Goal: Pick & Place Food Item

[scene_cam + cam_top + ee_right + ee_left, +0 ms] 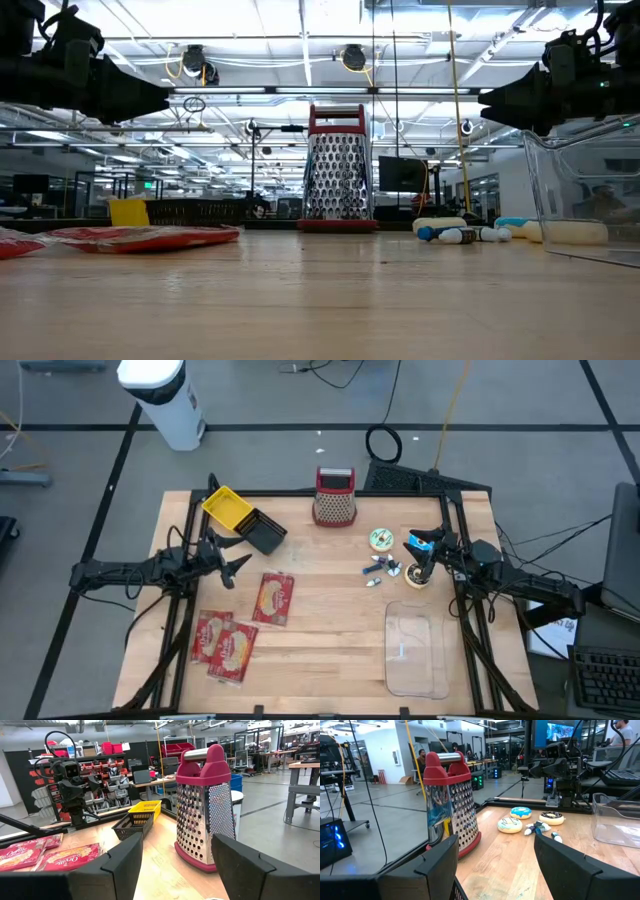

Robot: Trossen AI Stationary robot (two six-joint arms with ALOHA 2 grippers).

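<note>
- Grippers first: the left gripper hangs above the table with its fingers apart and nothing between them. The right gripper does the same on its own side, fingers spread and empty.
- Step in hand, as I judge it: neither arm has taken anything yet, so the pick is not yet begun; both look poised to start.
- Nearest the left gripper lie the snack packets. One is just ahead of its fingertips, two more sit side by side a little further off, toward the near table edge. I count three, all flat.
- Behind the left gripper sit two small baskets touching each other, one yellow and one black.
- Close under the right gripper are the round pastries: a pale one, a blue-iced one and a dark-topped one. That makes three, as far as I can tell.
- Between them lies a scatter of small blue and white bits; too small for me to count or name.
- Beside the right gripper, toward the near edge, stands one clear plastic tub, apparently empty.
- One red-handled grater stands upright at the far edge, between the two arms.
- Next move, I'd guess: one arm drops over a food item, squares its fingers across it and closes. A flat packet calls for a low, edge-on approach.
</note>
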